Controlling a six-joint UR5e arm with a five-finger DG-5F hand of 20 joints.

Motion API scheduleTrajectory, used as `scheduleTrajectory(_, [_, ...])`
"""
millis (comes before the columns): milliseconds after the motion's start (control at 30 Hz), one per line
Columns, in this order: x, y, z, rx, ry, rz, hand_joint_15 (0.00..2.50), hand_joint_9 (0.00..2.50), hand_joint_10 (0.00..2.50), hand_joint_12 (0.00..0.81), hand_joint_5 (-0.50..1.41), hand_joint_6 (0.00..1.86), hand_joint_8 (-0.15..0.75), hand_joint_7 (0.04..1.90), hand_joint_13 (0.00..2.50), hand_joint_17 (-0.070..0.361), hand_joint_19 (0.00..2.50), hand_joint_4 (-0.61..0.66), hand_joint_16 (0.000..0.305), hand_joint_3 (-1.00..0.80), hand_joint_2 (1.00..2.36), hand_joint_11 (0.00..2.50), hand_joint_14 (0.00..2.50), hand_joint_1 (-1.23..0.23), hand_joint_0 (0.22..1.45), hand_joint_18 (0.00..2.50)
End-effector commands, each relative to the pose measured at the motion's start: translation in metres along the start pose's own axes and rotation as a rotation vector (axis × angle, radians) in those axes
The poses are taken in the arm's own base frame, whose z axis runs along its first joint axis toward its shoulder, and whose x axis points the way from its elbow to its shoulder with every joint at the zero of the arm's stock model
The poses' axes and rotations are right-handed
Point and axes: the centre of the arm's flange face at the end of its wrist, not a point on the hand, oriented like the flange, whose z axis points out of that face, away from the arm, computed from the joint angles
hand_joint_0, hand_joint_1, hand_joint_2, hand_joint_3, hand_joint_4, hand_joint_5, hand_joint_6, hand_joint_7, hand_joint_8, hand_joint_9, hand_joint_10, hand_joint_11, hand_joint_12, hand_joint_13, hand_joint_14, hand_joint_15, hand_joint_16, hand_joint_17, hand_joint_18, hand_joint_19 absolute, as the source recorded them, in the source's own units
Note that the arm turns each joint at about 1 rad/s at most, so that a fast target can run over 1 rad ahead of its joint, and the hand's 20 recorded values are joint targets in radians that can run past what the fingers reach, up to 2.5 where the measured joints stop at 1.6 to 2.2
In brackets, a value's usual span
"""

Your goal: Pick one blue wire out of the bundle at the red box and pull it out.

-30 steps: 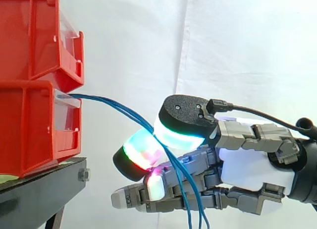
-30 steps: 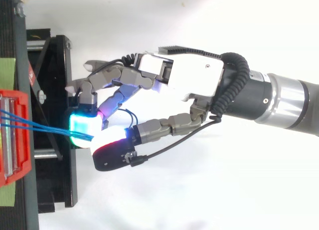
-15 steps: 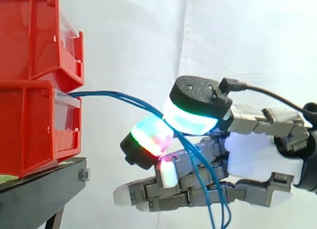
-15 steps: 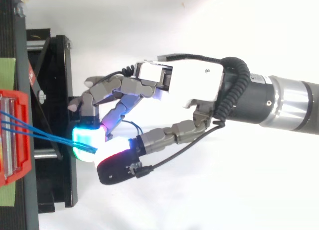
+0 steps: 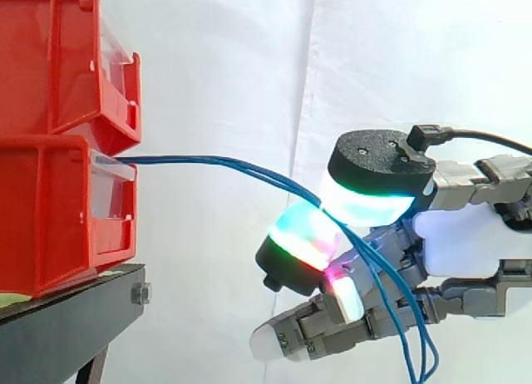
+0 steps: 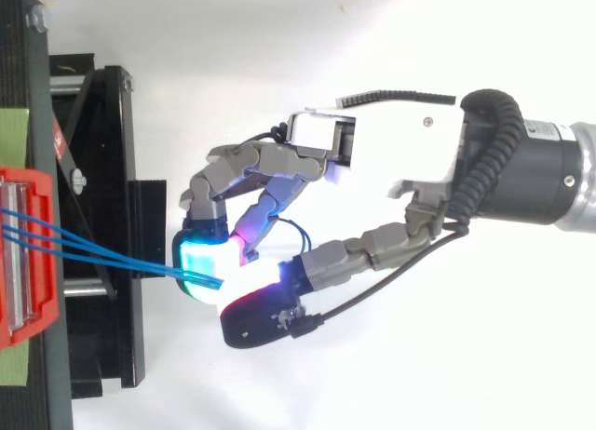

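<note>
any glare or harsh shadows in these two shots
Top view: the white-shelled robot hand washes out against the bright white backdrop, and its glowing cyan pads bleed light. Side view: even light, one soft fold shadow on the white curtain; the thin blue wires stand out.

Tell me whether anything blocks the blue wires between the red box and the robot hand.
Nothing visible does. The blue wires run free through open air from the red box to the robot hand, pinched between its pads.
</note>
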Motion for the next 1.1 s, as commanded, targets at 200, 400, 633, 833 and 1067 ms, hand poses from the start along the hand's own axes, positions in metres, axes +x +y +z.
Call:
scheduleTrajectory(200, [-0.0024,0.0035,-0.0014,0.004,-0.001,-0.004,0.09,0.97,0.02,0.429,-0.10,0.68,0.318,1.39,0.37,0.163,0.18,0.42,0.072,-0.06,1.02,0.62,0.00,-0.80,0.58,0.28])
scheduleTrajectory(400, [-0.0051,0.0107,-0.0023,-0.005,-0.004,-0.002,0.09,1.00,0.02,0.451,-0.07,0.59,0.336,1.48,0.38,0.174,0.17,0.48,0.077,-0.04,1.01,0.60,0.00,-0.80,0.58,0.31])
scheduleTrajectory(633, [-0.0082,0.0090,-0.0021,-0.003,-0.008,-0.005,0.09,0.96,0.02,0.419,-0.09,0.59,0.319,1.47,0.36,0.156,0.16,0.45,0.070,-0.02,1.02,0.69,0.00,-0.81,0.61,0.27])
scheduleTrajectory(833, [-0.0095,0.0108,-0.0016,-0.007,-0.010,-0.004,0.07,0.98,0.02,0.429,-0.05,0.50,0.305,1.58,0.37,0.164,0.16,0.54,0.073,-0.03,1.01,0.58,0.00,-0.85,0.61,0.30])
scheduleTrajectory(1067, [-0.0094,0.0108,-0.0016,-0.007,-0.009,-0.004,0.07,1.01,0.02,0.407,-0.05,0.50,0.283,1.42,0.37,0.156,0.16,0.52,0.069,-0.04,1.01,0.55,0.00,-0.75,0.65,0.28])
